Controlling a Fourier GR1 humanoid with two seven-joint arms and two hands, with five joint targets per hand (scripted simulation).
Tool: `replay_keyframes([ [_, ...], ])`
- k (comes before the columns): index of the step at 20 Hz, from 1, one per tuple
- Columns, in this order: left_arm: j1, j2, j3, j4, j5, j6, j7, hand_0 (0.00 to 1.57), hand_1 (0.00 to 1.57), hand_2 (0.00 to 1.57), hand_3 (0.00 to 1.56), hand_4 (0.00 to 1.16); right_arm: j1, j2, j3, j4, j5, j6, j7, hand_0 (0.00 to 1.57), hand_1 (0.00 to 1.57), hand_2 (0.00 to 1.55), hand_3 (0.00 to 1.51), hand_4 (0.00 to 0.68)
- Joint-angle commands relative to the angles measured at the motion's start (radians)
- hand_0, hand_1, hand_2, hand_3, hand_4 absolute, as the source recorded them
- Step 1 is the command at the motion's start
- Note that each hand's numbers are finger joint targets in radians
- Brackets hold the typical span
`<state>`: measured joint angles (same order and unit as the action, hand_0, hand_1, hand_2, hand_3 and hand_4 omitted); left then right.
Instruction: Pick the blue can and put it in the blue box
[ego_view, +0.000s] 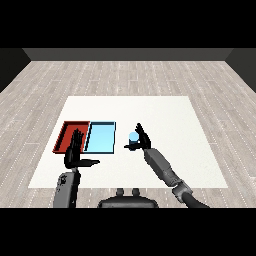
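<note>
A small blue can (133, 137) sits upright in my right hand (141, 140), whose fingers and thumb curl round it just right of the light blue tray (101, 137). Whether the can rests on the table or is lifted off it I cannot tell. The red tray (70, 133) lies beside the blue one, on its left. My left hand (76, 152) hovers over the near edge of the red tray with straight fingers and the thumb pointing right, holding nothing.
The white table (165, 120) stretches wide to the right and behind the trays. A grey wooden floor surrounds it. Both forearms come in from the lower corners.
</note>
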<state>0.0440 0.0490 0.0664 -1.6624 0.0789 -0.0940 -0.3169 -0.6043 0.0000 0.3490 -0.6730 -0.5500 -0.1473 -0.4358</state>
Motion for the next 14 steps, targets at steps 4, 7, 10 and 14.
replay_keyframes([
  [4,0.018,-0.012,0.0,-0.009,0.015,-0.004,-0.007,0.0,0.0,0.0,0.0,0.0,-0.032,0.0,0.006,0.043,-0.018,0.013,-0.006,0.0,0.0,0.0,0.0,0.0],
  [7,0.029,-0.033,-0.023,0.009,-0.003,0.004,-0.029,0.0,0.0,0.0,0.0,0.0,-0.087,0.0,0.092,0.063,-0.088,-0.032,0.012,0.0,0.0,0.0,0.0,0.0],
  [10,0.042,0.032,0.032,-0.076,0.058,-0.043,0.032,0.0,0.0,0.0,0.0,0.0,-0.158,0.0,0.117,0.209,-0.179,0.003,-0.064,0.0,0.0,0.0,0.0,0.0],
  [14,0.012,-0.003,0.007,-0.043,0.022,-0.004,0.024,0.0,0.0,0.0,0.0,0.0,-0.079,0.0,0.2,0.09,-0.173,-0.077,-0.023,0.0,0.0,0.0,0.0,0.0],
])
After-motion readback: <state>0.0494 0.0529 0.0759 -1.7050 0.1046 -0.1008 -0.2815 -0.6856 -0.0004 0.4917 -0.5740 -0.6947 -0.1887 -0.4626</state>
